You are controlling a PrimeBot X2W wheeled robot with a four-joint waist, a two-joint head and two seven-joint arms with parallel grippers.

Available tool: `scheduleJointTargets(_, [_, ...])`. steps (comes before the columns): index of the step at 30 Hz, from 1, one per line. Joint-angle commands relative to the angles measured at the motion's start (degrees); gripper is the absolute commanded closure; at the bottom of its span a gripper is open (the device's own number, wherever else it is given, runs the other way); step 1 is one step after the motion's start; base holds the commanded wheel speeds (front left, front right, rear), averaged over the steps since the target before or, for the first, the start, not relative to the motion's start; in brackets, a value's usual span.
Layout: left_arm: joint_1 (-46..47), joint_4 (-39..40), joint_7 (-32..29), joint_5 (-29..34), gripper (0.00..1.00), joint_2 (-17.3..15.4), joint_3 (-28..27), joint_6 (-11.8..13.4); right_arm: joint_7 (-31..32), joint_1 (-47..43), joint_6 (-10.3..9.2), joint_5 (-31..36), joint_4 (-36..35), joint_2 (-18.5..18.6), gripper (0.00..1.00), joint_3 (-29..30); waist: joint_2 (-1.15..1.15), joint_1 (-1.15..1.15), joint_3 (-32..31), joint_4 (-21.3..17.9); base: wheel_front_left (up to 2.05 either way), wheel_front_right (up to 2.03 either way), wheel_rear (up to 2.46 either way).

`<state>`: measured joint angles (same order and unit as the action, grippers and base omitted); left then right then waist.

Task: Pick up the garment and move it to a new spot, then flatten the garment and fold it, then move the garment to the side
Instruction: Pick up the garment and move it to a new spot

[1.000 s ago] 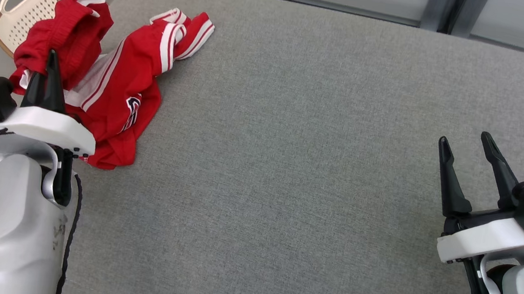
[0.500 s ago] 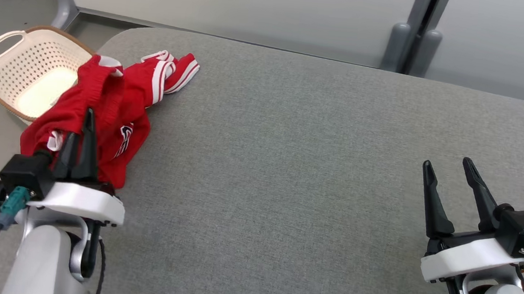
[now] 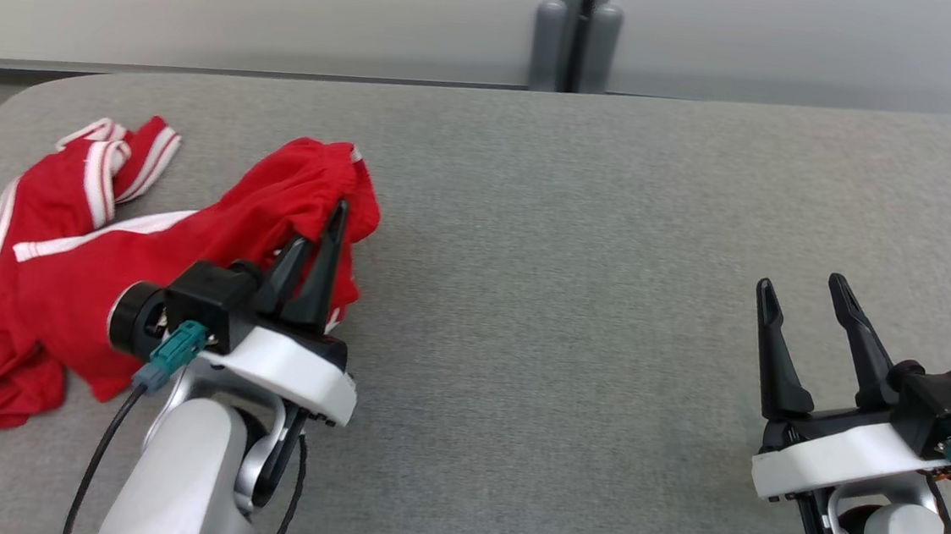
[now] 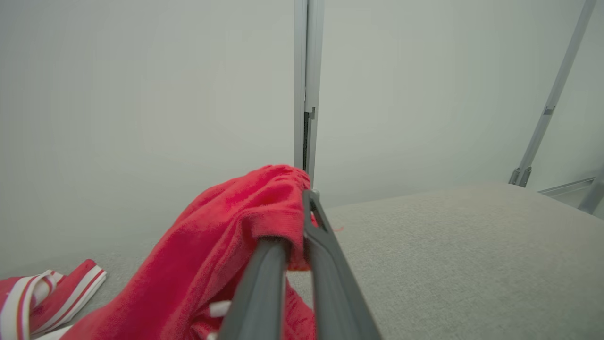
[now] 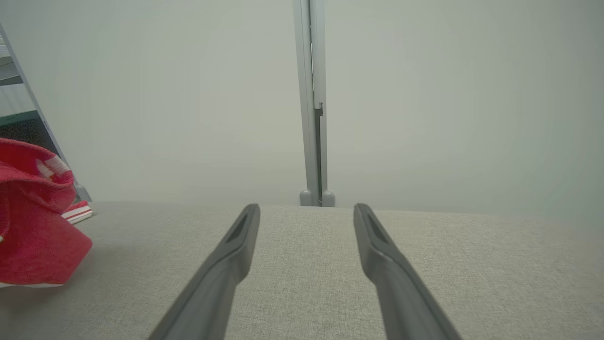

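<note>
Garment (image 3: 58, 285): red sportswear with white stripes; we cannot tell whether it is shorts or a top. It hangs from the left claw above the left part of the desk (image 3: 581, 224), with another striped red garment resting on the surface.
Raised fold: we see one red edge held up off the desk toward the middle, draped over the fingertips that pinch it. A striped end of the other garment lies flat near the far left corner.
Left claw (image 3: 322, 225): its two dark fingers are pressed together and clamped on that raised fold. In the left wrist view we see the garment (image 4: 226, 226) wrapped over the tip of one finger (image 4: 262, 283) and nipped against the other.
Right claw (image 3: 801, 282): its fingers stand apart with nothing between them. We find it above bare grey covering on the right side of the desk, well apart from the garment. In the right wrist view the two fingers (image 5: 226, 269) spread over the surface, and the red cloth shows at the left edge.
Desk: covered in grey woven fabric, with a rounded corner at the far left.
Teal plug (image 3: 179, 344): sits on the dark camera block at the left wrist, with a black cable running down beside the pale forearm.
Wall (image 3: 250, 3): pale and plain behind the desk, split by a grey upright post (image 3: 576, 46) near the middle.
</note>
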<state>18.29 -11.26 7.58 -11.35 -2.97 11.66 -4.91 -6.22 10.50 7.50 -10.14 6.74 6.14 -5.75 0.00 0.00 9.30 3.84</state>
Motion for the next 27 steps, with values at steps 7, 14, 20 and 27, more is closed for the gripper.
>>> scheduleJointTargets(7, [9.05,-3.62,-0.22,-2.3,1.0,-0.01,8.95,-0.4,-2.6,2.07,-0.01,-1.07,1.84,-1.17,0.0,0.33,0.0,0.0,6.2,-13.53,0.0,0.0,0.0])
scheduleJointTargets(14, [16.13,-4.58,0.6,-5.15,1.0,-0.14,19.8,0.54,-5.24,3.07,-0.01,-2.43,4.88,-2.32,0.0,0.46,0.0,0.0,9.98,-19.77,0.0,0.0,0.0])
scheduleJointTargets(20, [17.93,-8.37,0.18,-7.28,0.64,-0.09,24.06,1.22,-6.79,4.39,-0.01,-2.87,6.58,-2.73,0.0,0.42,0.0,0.0,11.96,-20.38,0.0,0.0,0.0])
scheduleJointTargets(27, [17.22,-10.75,2.41,-8.68,0.0,-0.07,25.66,0.55,-7.54,5.64,-0.01,-2.24,7.55,-2.69,0.0,0.47,0.0,0.0,11.45,-16.69,0.0,0.0,0.0])
